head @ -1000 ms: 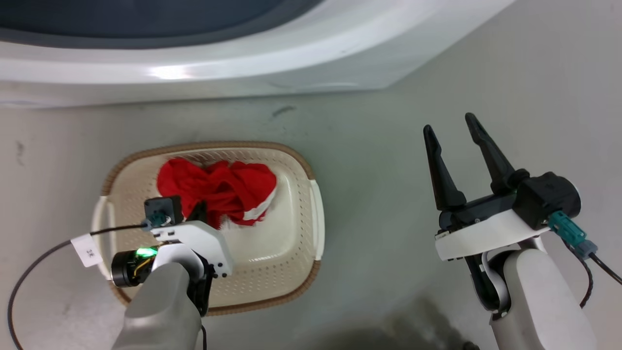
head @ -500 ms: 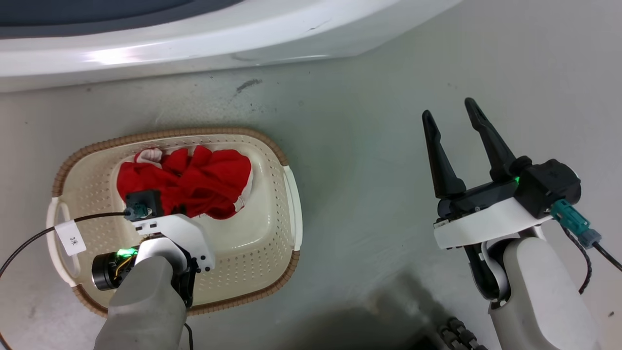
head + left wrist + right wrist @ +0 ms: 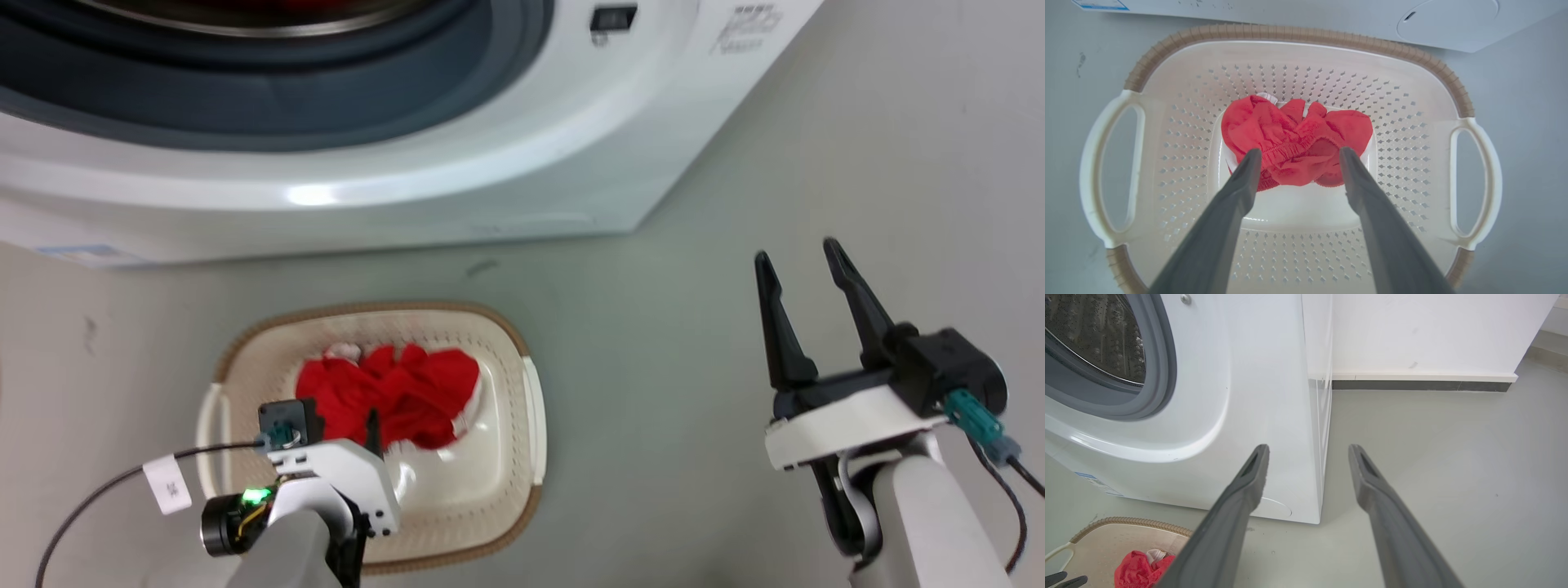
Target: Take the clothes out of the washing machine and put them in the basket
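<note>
Down in the low cream-white plastic basket with the brown woven-look rim [image 3: 1298, 34], the crumpled bright red fabric clothes [image 3: 1294, 139] lie on its floor, toward the side nearest the big white front-loading washing machine [image 3: 490, 188]. The left tool [image 3: 1299, 152] hangs over them, fingers spread either side of the pile and pinching nothing. I'd lift it straight up with the fingers wide so no cuff snags. The right tool [image 3: 798, 251] is spread and empty too, well off the basket's right.
</note>
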Controlling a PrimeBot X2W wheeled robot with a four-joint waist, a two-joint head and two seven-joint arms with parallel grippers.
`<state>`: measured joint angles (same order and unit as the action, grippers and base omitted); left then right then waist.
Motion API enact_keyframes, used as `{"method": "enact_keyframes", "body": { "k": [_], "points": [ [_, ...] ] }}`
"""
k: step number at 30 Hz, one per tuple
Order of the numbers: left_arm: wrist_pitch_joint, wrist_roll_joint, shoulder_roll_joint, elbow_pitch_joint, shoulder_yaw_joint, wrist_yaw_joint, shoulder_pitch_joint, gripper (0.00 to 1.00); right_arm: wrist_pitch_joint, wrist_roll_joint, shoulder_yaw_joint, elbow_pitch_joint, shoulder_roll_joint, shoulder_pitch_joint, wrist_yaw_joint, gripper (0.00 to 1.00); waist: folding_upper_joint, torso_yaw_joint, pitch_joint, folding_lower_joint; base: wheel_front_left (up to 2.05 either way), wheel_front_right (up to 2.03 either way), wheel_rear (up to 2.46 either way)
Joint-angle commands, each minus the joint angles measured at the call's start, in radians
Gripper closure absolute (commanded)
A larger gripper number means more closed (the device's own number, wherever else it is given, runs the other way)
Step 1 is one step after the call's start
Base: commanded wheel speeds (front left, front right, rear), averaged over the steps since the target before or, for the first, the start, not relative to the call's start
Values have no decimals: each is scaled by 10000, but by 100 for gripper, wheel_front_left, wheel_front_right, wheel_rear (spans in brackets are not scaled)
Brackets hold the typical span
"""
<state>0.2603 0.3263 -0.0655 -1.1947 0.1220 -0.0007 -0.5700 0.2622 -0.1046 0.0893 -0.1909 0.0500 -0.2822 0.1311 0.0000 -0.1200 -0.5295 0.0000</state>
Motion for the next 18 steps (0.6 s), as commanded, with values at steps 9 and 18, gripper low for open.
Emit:
{"method": "enact_keyframes", "body": {
  "k": [9,18],
  "points": [
    [50,-676,126,2997,105,66,2055,0,3,190,-733,185,3,1188,-7,0,0,993,2612,0,0,0,0],
    [51,-1038,154,5268,101,48,2647,0,-301,301,-1110,599,5,1859,-7,0,0,1341,3378,0,0,0,0]
  ]
}}
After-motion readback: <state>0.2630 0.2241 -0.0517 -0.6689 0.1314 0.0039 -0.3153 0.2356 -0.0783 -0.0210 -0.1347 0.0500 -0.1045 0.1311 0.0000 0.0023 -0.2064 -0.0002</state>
